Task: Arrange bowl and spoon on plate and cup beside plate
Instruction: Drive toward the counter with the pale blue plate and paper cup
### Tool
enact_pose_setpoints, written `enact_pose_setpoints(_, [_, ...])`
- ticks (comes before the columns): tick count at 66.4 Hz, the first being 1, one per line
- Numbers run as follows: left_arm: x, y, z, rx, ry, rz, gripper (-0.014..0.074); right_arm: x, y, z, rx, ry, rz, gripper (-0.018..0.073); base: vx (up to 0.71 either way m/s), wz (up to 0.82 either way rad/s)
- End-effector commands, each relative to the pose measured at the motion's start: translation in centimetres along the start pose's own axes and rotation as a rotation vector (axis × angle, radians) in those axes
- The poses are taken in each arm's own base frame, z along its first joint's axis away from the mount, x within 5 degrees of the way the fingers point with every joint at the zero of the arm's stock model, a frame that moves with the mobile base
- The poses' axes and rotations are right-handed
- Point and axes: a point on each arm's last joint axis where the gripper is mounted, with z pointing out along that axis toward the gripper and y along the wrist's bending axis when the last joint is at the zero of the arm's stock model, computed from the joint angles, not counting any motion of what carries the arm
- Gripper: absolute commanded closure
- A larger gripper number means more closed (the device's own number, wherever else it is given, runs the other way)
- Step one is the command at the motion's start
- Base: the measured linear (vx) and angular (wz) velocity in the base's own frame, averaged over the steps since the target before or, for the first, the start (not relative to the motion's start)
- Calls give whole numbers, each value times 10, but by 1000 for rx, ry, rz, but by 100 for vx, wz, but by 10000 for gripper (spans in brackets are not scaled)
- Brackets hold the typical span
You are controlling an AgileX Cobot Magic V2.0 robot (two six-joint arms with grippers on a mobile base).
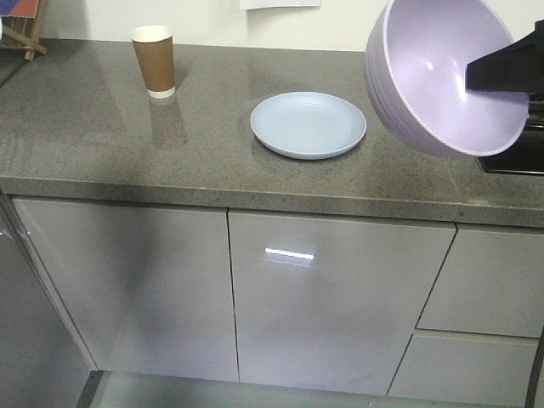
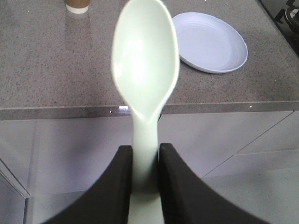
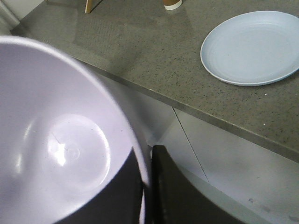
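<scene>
Grey counter (image 1: 102,127) is bearing the plate (image 1: 308,125), with the cup (image 1: 154,59) standing well apart.
Right gripper (image 3: 147,161) is pinching the tilted bowl (image 1: 442,76) aloft, left gripper (image 2: 145,151) is clamping the spoon (image 2: 145,60); level the bowl before lowering it centrally.

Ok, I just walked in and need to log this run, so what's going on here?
Both arms are holding something clear of the counter. The right gripper pinches the rim of the purple bowl, which is tilted in the air off to one side of the plate. The left gripper clamps the handle of the spoon. The plate lies empty on the counter, and the cup stands upright some way from it.
</scene>
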Motion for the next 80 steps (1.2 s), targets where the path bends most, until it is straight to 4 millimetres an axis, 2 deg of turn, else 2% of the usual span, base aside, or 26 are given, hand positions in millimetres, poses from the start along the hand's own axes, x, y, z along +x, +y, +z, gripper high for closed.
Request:
enact_pose_setpoints(1, [-10, -8, -14, 22, -105, -2, 604, -10, 13, -12, -22, -90, -27, 565, 14, -6])
enact_pose_setpoints(80, [-10, -8, -14, 22, -105, -2, 604, -10, 13, -12, -22, -91, -27, 565, 8, -4])
